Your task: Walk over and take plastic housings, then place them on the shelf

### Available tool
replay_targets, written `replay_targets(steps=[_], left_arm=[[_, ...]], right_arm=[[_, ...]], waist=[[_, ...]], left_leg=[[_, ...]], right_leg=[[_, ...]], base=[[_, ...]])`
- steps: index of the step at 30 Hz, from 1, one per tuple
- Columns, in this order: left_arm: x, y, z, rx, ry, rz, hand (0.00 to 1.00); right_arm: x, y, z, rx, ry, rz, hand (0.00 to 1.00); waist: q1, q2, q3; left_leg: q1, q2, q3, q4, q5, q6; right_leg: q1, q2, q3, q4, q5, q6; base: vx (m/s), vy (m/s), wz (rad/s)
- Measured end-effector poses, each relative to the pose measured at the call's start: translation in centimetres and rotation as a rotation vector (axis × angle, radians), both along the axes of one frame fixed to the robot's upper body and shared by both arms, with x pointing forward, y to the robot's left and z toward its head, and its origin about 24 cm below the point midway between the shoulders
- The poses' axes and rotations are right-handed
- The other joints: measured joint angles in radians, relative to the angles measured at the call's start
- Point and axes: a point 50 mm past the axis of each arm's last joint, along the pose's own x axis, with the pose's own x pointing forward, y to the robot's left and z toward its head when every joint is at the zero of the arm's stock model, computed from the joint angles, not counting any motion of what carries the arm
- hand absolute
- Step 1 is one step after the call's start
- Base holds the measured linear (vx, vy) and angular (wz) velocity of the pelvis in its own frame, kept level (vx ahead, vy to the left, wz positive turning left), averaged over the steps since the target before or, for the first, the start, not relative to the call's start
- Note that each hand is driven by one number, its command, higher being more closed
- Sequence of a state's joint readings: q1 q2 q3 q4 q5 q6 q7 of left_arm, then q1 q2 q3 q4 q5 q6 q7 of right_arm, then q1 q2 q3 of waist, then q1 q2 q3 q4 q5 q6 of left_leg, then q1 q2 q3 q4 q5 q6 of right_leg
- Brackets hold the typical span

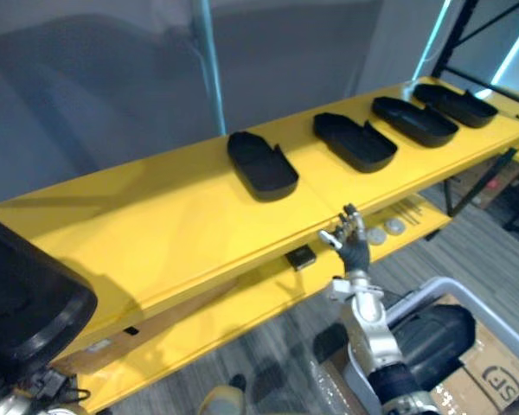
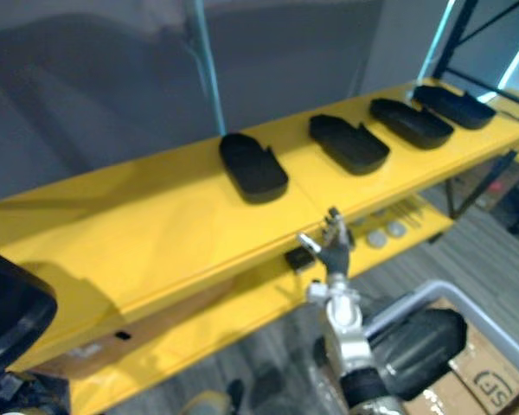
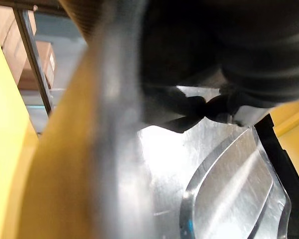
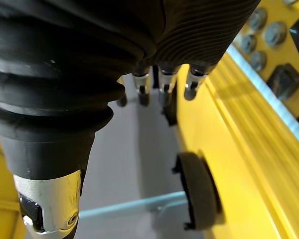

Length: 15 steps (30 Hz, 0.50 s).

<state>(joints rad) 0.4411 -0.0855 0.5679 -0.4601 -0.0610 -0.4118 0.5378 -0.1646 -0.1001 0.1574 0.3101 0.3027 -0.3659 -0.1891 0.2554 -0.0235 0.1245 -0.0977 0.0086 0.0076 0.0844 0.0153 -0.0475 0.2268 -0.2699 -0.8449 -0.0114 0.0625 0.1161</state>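
Note:
Several black plastic housings lie in a row on the yellow shelf top [image 1: 156, 233]: one near the middle [image 1: 261, 164], then two more [image 1: 355, 141] [image 1: 413, 120], and another at the far right end. A large black housing [image 1: 26, 294] looms close at the lower left, over my left arm. My left hand [image 3: 249, 45] shows as its dark cover beside a silvery curved surface. My right hand [image 1: 353, 242] is raised before the shelf's front edge, open, its fingers [image 4: 162, 82] straight and holding nothing. Another black housing [image 1: 428, 337] lies in a grey bin [image 1: 432, 290] under my right arm.
The lower yellow shelf carries a small black block [image 1: 301, 257] and round silver discs [image 1: 385, 231]. A cardboard box [image 1: 493, 372] sits in the grey bin at the lower right. A pale blue pole [image 1: 209, 60] rises behind the shelf. A dark rack frame stands at the far right.

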Motion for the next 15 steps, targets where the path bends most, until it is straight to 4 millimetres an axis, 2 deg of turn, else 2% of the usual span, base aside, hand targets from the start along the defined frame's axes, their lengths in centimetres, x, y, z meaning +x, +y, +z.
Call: replay_targets(steps=[1,2,3,4,5,6,7,8,10,11,15], left_arm=[[0.2,0.1,0.2,0.013,-0.007,-0.008,1.0],[0.7,0.3,0.9,0.047,-0.022,-0.03,1.0],[1.4,0.3,1.6,0.079,-0.046,-0.066,1.0],[2.0,0.2,1.9,0.094,-0.064,-0.095,1.0],[3.3,-0.3,2.6,0.124,-0.098,-0.177,1.0],[4.7,-1.1,3.3,0.152,-0.132,-0.258,1.0],[5.2,-1.4,3.5,0.162,-0.144,-0.294,1.0],[6.1,-2.0,3.8,0.174,-0.158,-0.353,1.0],[7.0,-2.3,3.9,0.193,-0.144,-0.397,1.0],[7.2,-2.3,3.7,0.193,-0.116,-0.412,1.0],[7.2,-2.1,2.6,0.152,-0.039,-0.419,1.0]], right_arm=[[0.0,-0.1,0.1,0.001,-0.003,-0.003,0.0],[0.0,-0.3,0.4,0.008,-0.016,-0.015,0.0],[-0.1,-0.7,0.6,0.013,-0.024,-0.032,0.0],[-0.2,-1.0,0.6,0.016,-0.027,-0.047,0.0],[-1.1,-2.1,0.3,0.025,-0.023,-0.096,0.0],[-2.4,-3.5,-0.1,0.032,-0.011,-0.155,0.0],[-3.1,-4.2,-0.5,0.032,-0.001,-0.184,0.0],[-4.4,-5.6,-1.0,0.028,0.015,-0.24,0.0],[-5.7,-7.5,-1.9,0.028,0.049,-0.306,0.0],[-6.1,-8.5,-1.9,0.038,0.044,-0.321,0.0],[-5.1,-8.9,-0.5,0.032,-0.034,-0.256,0.0]], waist=[[-0.004,0.0,0.006],[-0.024,-0.005,0.02],[-0.047,-0.003,0.034],[-0.063,-0.008,0.04],[-0.092,-0.002,0.047],[-0.118,-0.013,0.043],[-0.13,-0.016,0.041],[-0.141,-0.013,0.042],[-0.167,-0.006,0.047],[-0.167,-0.006,0.048],[-0.165,0.005,0.064]], left_leg=[[-0.001,0.001,-0.004,-0.005,-0.001,0.001],[-0.007,-0.006,-0.024,-0.006,-0.011,0.005],[-0.012,-0.012,-0.057,-0.007,-0.008,0.009],[-0.011,-0.018,-0.083,-0.008,-0.005,0.013],[-0.021,-0.034,-0.14,-0.012,0.007,0.016],[-0.025,-0.049,-0.201,-0.028,0.032,0.016],[-0.024,-0.058,-0.228,-0.045,0.047,0.012],[-0.019,-0.071,-0.278,-0.071,0.08,-0.01],[-0.019,-0.069,-0.3,-0.087,0.116,-0.021],[-0.024,-0.065,-0.294,-0.07,0.118,-0.021],[0.004,-0.035,-0.267,-0.038,0.115,-0.025]], right_leg=[[0.0,-0.001,0.008,0.01,-0.01,-0.005],[-0.005,-0.006,0.061,0.04,-0.067,-0.004],[-0.026,0.011,0.162,0.073,-0.127,0.002],[-0.034,0.028,0.233,0.09,-0.162,-0.003],[-0.053,0.067,0.371,0.119,-0.222,-0.016],[-0.065,0.106,0.495,0.148,-0.274,-0.031],[-0.072,0.122,0.541,0.165,-0.292,-0.045],[-0.073,0.139,0.612,0.19,-0.297,-0.053],[-0.07,0.152,0.646,0.211,-0.298,-0.053],[-0.063,0.16,0.642,0.215,-0.299,-0.054],[-0.035,0.185,0.664,0.239,-0.298,-0.054]], base=[[0.01,0.016,0.21],[0.0,-0.008,0.48],[-0.02,-0.025,0.7],[-0.06,-0.065,1.16],[-0.03,-0.085,1.58],[-0.01,-0.085,1.6],[0.06,-0.056,1.51],[0.07,0.006,1.11],[0.07,0.039,1.01],[0.03,-0.014,0.54],[-0.04,-0.079,-0.02]])
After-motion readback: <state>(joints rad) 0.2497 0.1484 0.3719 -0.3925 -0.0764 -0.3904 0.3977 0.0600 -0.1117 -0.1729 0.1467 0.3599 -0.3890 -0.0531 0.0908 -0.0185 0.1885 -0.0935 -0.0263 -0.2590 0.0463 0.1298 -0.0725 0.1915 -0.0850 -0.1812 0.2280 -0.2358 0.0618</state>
